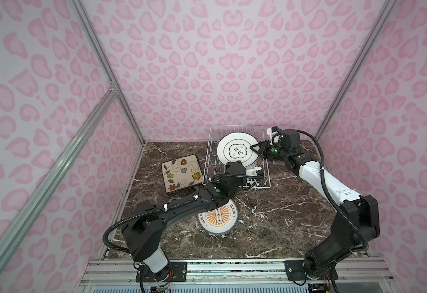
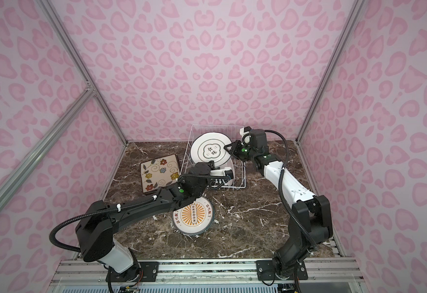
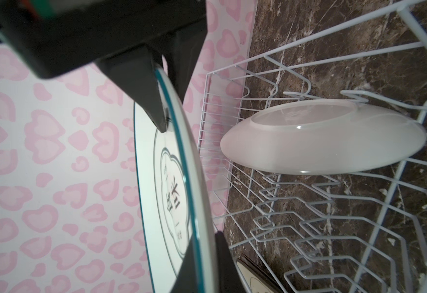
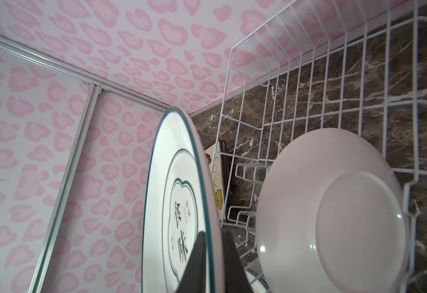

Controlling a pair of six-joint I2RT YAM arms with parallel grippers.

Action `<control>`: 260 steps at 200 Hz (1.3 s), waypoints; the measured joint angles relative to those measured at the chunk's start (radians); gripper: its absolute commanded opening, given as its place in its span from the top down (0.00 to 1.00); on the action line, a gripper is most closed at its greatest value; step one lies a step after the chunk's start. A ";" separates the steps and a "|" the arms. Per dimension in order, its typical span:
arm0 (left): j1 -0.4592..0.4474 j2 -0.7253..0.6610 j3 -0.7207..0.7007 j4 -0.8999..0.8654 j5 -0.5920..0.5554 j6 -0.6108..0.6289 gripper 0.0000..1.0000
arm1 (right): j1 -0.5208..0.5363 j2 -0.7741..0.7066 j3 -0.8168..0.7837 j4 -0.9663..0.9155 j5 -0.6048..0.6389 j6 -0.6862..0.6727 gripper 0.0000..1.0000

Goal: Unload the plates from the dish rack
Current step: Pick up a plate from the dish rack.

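A round white plate with a green ring and black printed characters stands on edge over the white wire dish rack, with its printed face turned to the front. Both arms have hold of it. The right claw is pinched tight on the plate's right rim. The left claw is narrowed onto the lower rim, with one finger on each side of the plate. Behind it a plain white round plate leans among the rack's tines, showing its back. On the dark brown marble counter, just left of the rack, lies a stack of square cream plates with coloured flowers. Nearer the front, a stack of round plates topped by an orange sunburst print lies flat, partly under the left arm
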 measured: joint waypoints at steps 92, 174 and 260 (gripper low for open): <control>0.015 -0.012 0.023 0.003 -0.024 -0.156 0.20 | 0.000 -0.030 -0.027 0.051 0.001 -0.074 1.00; 0.126 -0.160 0.066 -0.216 0.169 -0.557 0.03 | -0.032 -0.072 -0.102 0.229 0.050 0.034 1.00; 0.316 -0.239 0.116 -0.220 0.511 -1.008 0.03 | -0.050 -0.084 -0.165 0.209 0.091 0.014 1.00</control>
